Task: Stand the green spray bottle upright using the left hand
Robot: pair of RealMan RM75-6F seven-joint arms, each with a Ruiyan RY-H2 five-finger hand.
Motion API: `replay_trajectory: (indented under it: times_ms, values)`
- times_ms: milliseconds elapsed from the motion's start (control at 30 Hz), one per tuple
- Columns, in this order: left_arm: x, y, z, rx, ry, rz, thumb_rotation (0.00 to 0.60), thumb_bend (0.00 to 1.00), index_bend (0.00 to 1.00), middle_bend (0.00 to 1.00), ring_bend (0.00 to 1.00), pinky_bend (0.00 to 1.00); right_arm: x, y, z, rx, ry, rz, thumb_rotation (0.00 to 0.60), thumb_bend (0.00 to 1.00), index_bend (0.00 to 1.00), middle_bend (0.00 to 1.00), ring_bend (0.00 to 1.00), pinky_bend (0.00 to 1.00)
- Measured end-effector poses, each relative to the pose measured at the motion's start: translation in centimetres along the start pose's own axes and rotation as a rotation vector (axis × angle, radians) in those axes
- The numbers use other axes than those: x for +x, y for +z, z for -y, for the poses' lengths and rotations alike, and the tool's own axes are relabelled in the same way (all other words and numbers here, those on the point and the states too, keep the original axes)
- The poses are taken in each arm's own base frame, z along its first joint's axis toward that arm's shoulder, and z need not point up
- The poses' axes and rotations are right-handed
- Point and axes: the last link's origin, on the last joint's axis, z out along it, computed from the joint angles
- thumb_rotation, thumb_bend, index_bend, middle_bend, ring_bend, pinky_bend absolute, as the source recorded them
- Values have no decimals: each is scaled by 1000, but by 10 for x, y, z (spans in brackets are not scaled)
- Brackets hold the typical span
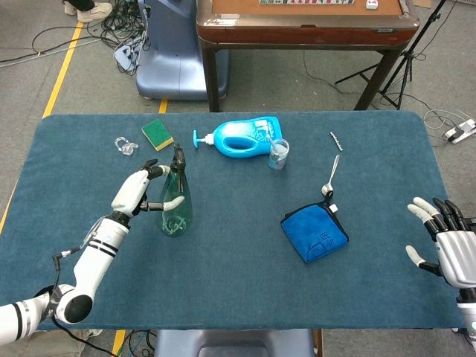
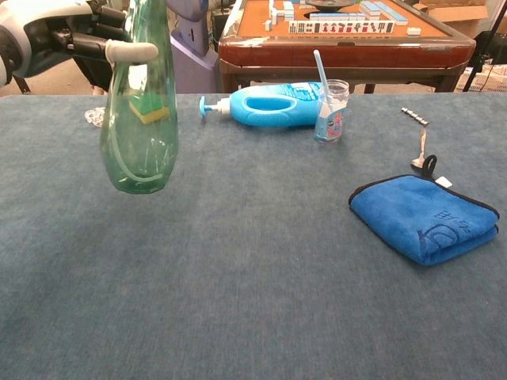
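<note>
The green spray bottle (image 1: 175, 207) (image 2: 139, 119) is translucent with a black trigger head and stands nearly upright over the left part of the table, its base at or just above the cloth. My left hand (image 1: 143, 190) (image 2: 75, 39) grips its neck and upper body from the left, one finger wrapped across the front. My right hand (image 1: 448, 242) hovers at the table's far right edge, fingers spread, holding nothing; the chest view does not show it.
Behind the bottle lie a green-yellow sponge (image 1: 157, 134), a clear plastic piece (image 1: 125, 145), a blue detergent bottle (image 1: 242, 137) on its side and a small jar (image 1: 278, 154). A spoon (image 1: 331, 177), a screw (image 1: 336, 140) and a folded blue cloth (image 1: 314, 233) sit to the right.
</note>
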Motion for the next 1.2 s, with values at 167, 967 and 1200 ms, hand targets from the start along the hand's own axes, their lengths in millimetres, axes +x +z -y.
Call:
replay_trajectory:
  times_ms: [167, 967, 1200]
  values:
    - [-13, 7, 19, -26, -22, -60, 487, 376, 418, 471, 249, 53, -1, 0, 0, -1, 1, 2, 600, 280, 191, 147, 5, 0]
    - [-34, 20, 74, -15, 94, -154, 499, 369, 345, 368, 199, 53, -1, 0, 0, -4, -1, 2, 600, 280, 191, 147, 6, 0]
    - [-30, 15, 70, -18, 92, -139, 338, 367, 266, 262, 123, 53, -1, 1, 2, 2, 1, 1, 600, 280, 191, 147, 7, 0]
